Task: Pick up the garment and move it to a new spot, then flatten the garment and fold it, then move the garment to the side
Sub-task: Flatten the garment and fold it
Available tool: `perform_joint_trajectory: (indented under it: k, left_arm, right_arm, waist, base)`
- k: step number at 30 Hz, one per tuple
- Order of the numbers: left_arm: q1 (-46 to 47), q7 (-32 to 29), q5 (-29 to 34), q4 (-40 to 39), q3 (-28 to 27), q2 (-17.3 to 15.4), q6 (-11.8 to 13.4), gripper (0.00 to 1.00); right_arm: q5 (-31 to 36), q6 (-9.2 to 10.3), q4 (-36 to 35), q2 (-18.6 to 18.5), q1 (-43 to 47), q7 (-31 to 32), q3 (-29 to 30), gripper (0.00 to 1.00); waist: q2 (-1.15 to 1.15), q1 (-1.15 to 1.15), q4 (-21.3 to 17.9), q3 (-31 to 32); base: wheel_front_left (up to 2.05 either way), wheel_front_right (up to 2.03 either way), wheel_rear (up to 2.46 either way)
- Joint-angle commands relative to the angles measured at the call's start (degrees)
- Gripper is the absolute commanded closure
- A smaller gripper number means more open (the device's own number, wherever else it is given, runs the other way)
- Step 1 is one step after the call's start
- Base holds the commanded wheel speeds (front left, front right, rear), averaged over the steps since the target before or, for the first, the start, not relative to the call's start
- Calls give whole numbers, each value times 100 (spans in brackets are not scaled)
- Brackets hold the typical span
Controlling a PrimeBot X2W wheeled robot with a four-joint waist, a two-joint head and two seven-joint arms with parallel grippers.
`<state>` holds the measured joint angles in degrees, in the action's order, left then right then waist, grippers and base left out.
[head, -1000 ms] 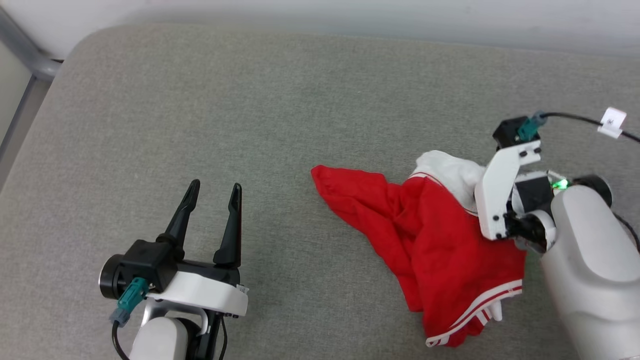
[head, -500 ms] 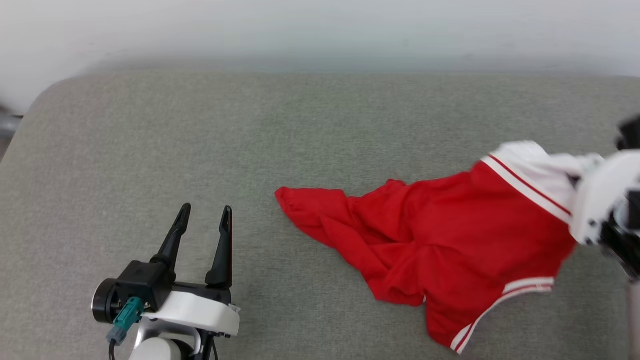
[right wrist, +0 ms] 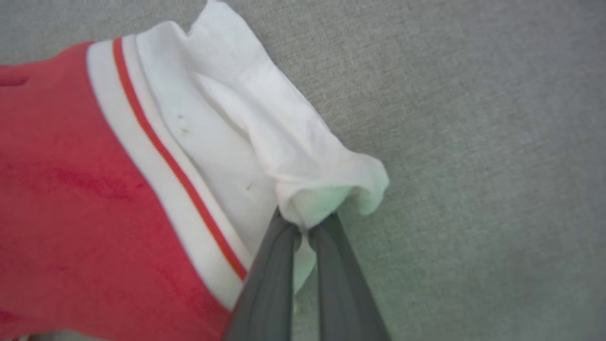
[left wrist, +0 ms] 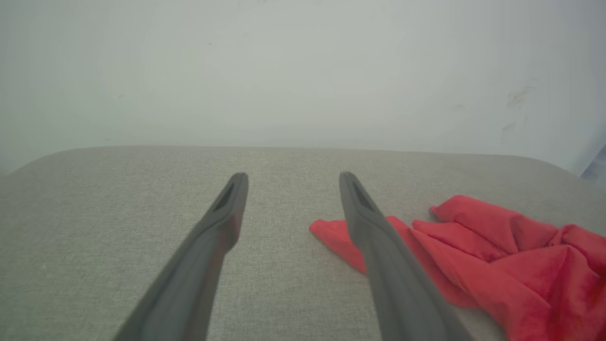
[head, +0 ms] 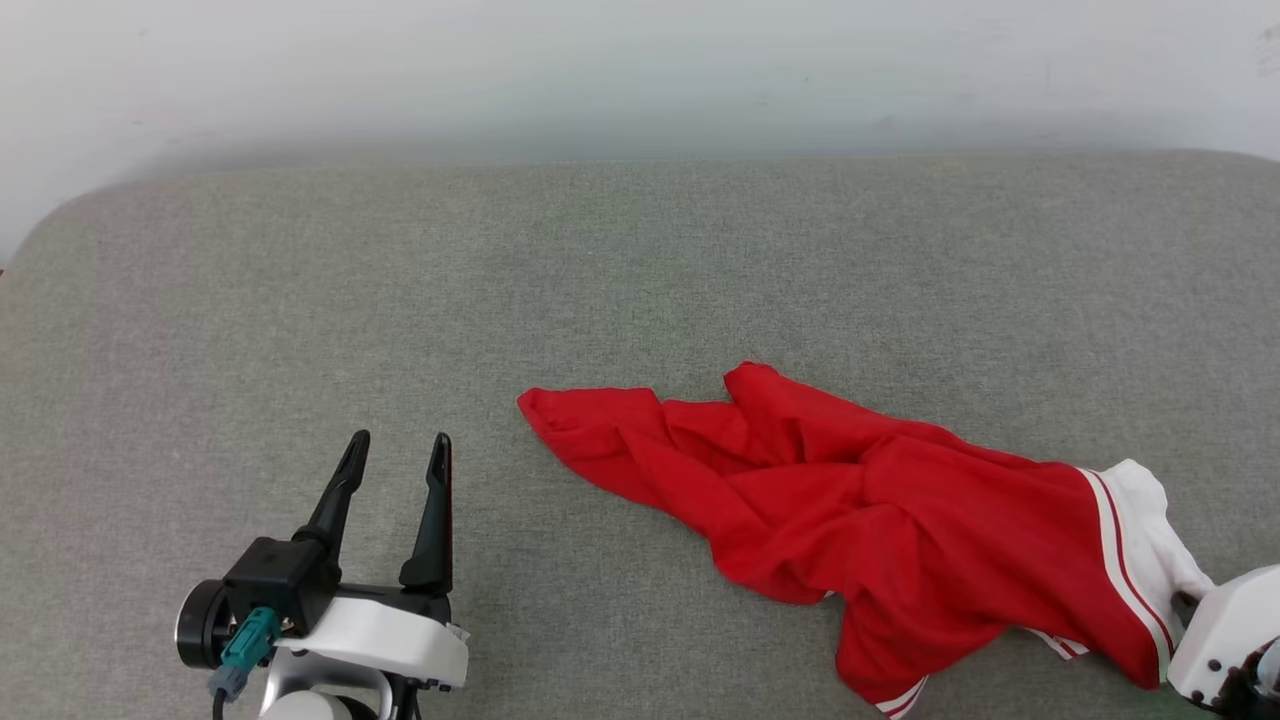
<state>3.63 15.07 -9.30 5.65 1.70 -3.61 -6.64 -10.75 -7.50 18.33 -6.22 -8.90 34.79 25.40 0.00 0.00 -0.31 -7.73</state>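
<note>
I had my right gripper [right wrist: 305, 222] pinched on the white sleeve [right wrist: 246, 123] of the red jersey [head: 880, 520], crumpled on the grey cushion's [head: 640, 250] right half, left gripper [head: 397, 450] spread empty, so I judged flattening, folding and setting aside undone.

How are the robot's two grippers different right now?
The left gripper is open and empty; the right gripper is shut, pinching the white sleeve. The left gripper is apart from the red shirt, over bare grey cushion; the right gripper touches the shirt. Both have two long dark fingers.
</note>
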Motion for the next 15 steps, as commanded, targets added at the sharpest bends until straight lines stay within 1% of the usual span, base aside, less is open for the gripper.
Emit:
perform_joint_trajectory:
  k: [1,4,7,11,15]
  left_arm:
    - [-58,14,27,8,-13,-26,-24,0]
    - [-87,14,27,49,-19,-29,-30,0]
    - [-109,14,35,82,-21,-28,-21,0]
    - [-180,14,39,124,-29,-24,-13,0]
    - [-251,14,43,174,-48,-21,12,0]
  right_arm:
    - [-39,2,15,-8,-48,-84,-5,0]
    - [-96,2,173,-51,-174,-673,-58,0]
    - [-130,2,179,-80,-232,-1403,-113,0]
    - [6,2,-7,-77,-255,-2431,-211,0]
    - [219,2,-271,-1,-133,-3144,-476,0]
  waist:
    - [0,0,-4,7]
    - [0,0,-2,48]
    - [0,0,14,106]
    - [0,0,41,228]
    - [0,0,50,358]
  base:
    - [0,0,0]
    - [0,0,0]
    - [0,0,0]
    - [0,0,0]
    - [0,0,0]
